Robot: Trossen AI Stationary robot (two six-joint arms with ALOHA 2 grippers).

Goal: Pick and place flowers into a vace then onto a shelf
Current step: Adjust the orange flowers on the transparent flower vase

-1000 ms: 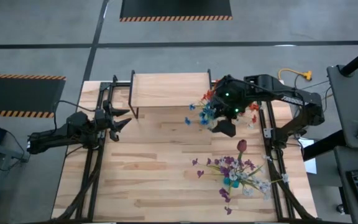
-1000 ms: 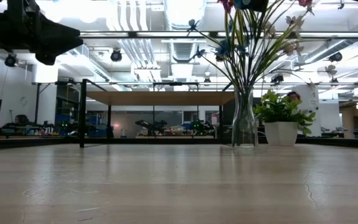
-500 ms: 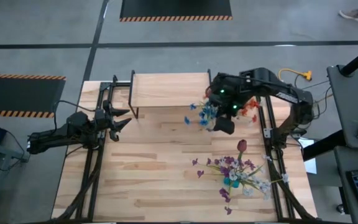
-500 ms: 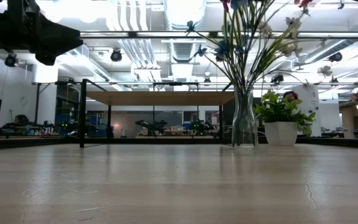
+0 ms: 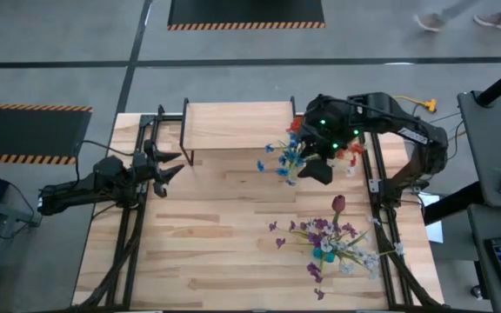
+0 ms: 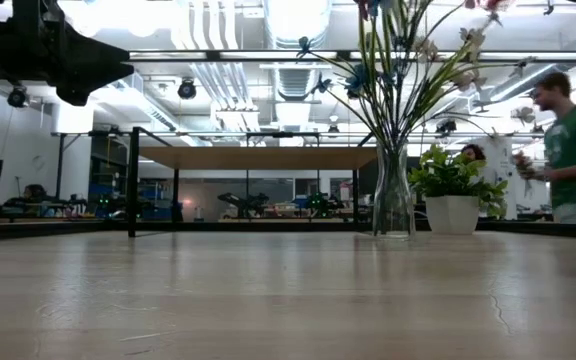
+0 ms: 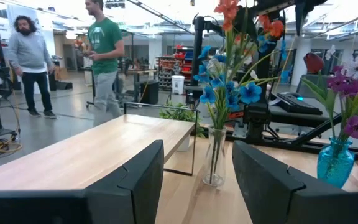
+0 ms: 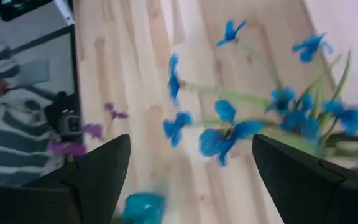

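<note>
My right claw [image 5: 317, 170]: spread wide, holding nothing, hanging above the flowers [image 5: 287, 156] beside the shelf.
My left claw [image 5: 165, 165]: partly spread, holding nothing, waiting at the table's left edge.
Writing: none I can read.
Flowers: blue and orange blooms on thin green stems, standing in one clear glass vase [image 7: 214, 157].
Second bunch [image 5: 329, 239]: purple and white blooms plus one dark red, in a teal vase [image 7: 335, 162], probably glass.
Shelf [image 5: 237, 124]: one, light wood on black legs, bare.
People: two behind the table.
</note>
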